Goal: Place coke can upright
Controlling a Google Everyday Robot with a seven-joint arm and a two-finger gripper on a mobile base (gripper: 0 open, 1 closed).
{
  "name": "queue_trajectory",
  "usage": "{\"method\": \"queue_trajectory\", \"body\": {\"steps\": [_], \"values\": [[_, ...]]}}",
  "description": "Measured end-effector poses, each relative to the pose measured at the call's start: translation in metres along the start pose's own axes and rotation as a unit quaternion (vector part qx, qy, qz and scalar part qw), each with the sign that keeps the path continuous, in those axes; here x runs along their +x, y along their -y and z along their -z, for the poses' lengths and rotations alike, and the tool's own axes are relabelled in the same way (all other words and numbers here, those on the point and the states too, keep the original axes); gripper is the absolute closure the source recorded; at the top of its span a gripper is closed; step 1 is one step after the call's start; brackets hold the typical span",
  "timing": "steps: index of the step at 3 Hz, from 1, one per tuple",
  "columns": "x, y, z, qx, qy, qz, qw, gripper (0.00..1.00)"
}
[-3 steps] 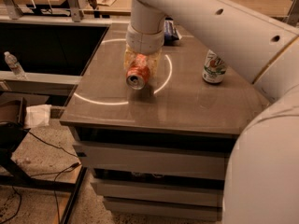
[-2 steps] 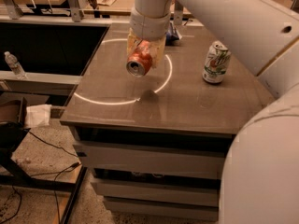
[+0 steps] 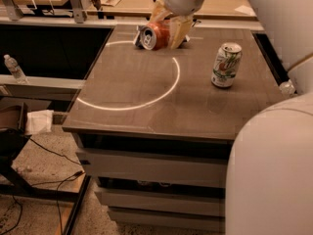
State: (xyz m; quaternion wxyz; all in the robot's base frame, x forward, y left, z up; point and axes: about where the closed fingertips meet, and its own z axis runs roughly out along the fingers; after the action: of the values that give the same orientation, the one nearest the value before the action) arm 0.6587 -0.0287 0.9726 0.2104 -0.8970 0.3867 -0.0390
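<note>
The coke can (image 3: 152,35) is orange-red with a silver top. It lies on its side, top facing left, over the far part of the brown table (image 3: 146,111). My gripper (image 3: 167,27) comes down from the top of the view and is shut on the can, one cream finger (image 3: 179,30) on its right and the other behind its left. The can hangs clear above the table.
A white-and-green soda can (image 3: 226,65) stands upright at the table's right. A bright light ring (image 3: 146,102) crosses the tabletop. My white arm fills the right side. A water bottle (image 3: 14,68), white cloth (image 3: 41,121) and cables lie to the left and below.
The gripper has carried the coke can from the middle of the light ring toward the table's far edge. The can stays on its side in the grip.
</note>
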Motion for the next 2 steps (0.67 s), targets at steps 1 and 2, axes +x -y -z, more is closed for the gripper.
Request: {"method": "queue_trajectory", "body": {"steps": [1,2], "values": [[0.001,0.004,0.029,0.078,0.078,-0.100,0.9889,1.00],[-0.007,0.007,0.057,0.158,0.149,-0.164,0.9622,1.00]]}}
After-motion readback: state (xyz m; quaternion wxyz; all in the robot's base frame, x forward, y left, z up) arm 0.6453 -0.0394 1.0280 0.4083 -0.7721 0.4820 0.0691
